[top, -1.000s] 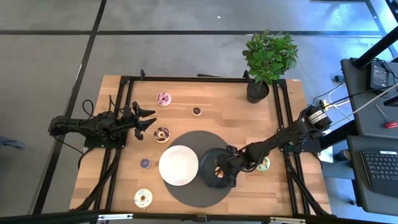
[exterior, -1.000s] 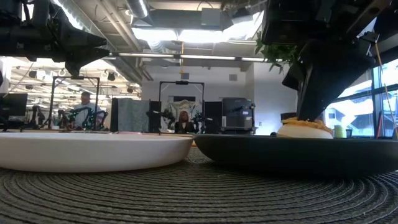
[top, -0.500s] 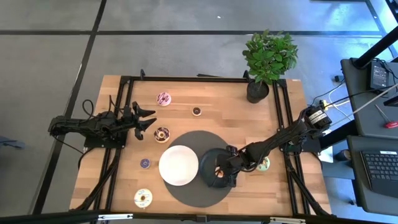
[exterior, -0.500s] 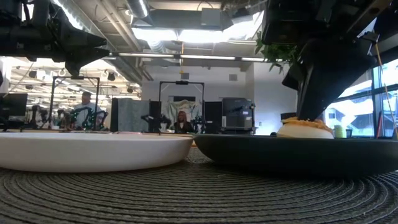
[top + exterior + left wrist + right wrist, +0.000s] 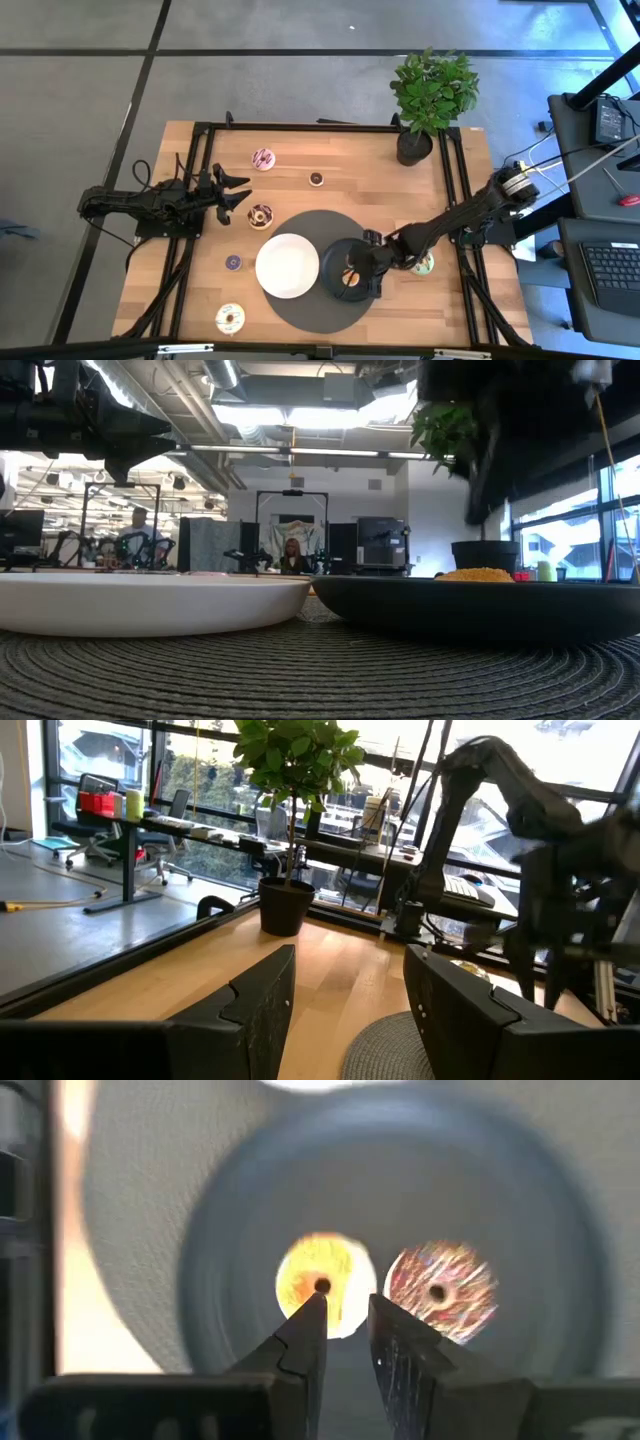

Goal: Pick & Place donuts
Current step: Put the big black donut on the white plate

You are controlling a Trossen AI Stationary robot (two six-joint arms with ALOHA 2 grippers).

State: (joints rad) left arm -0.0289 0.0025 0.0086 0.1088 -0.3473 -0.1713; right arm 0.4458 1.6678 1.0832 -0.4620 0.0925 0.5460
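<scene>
My right gripper (image 5: 356, 272) hovers above the black plate (image 5: 334, 256), its fingers a narrow gap apart (image 5: 347, 1312) and touching nothing. Straight below it in the right wrist view, an orange donut (image 5: 320, 1283) and a sprinkled donut (image 5: 441, 1289) lie flat in the black plate (image 5: 200, 1280). The low view shows the orange donut's top (image 5: 480, 574) over the plate's rim. My left gripper (image 5: 243, 191) waits open above the table's left side, near a chocolate sprinkled donut (image 5: 260, 215). Pink (image 5: 263, 158), small brown (image 5: 316, 179), purple (image 5: 232, 262), cream (image 5: 229, 318) and green (image 5: 426, 265) donuts lie on the table.
A white plate (image 5: 287, 265) sits beside the black one on a round grey mat (image 5: 322, 225). A potted plant (image 5: 430, 95) stands at the far right corner. Black frame rails run along the table's left and right sides. People stand in the room beyond, seen in the low view.
My right gripper has risen off the orange donut and out of the low view's lower part. The donut stays in the black plate and now sits lower behind its rim.
</scene>
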